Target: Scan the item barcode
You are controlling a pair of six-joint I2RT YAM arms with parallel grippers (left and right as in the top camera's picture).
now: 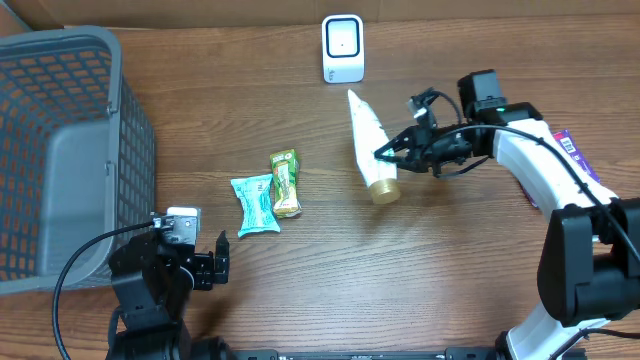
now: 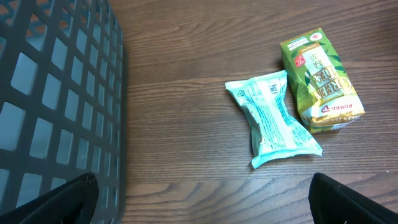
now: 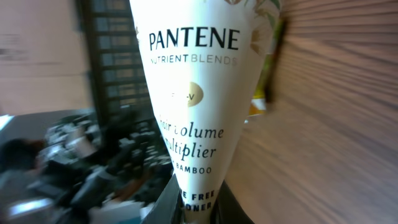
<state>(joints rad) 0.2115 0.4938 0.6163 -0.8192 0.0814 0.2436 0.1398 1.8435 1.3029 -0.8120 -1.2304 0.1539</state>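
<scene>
A white Pantene tube (image 1: 366, 140) is held up in front of the white barcode scanner (image 1: 343, 48), tan cap toward me. My right gripper (image 1: 386, 156) comes in from the right and is shut on the tube near its cap end. The right wrist view shows the tube (image 3: 199, 93) filling the frame, pinched at the bottom by my gripper (image 3: 199, 210), its dark fingers (image 3: 163, 202) on either side. My left gripper (image 1: 222, 260) rests open near the front left, holding nothing; its own view shows the teal packet and green carton on the wood.
A large grey mesh basket (image 1: 60, 150) fills the left side. A teal packet (image 1: 254, 205) and a green drink carton (image 1: 286, 183) lie mid-table, also seen as the packet (image 2: 277, 118) and carton (image 2: 320, 78). A purple item (image 1: 575, 155) lies under the right arm.
</scene>
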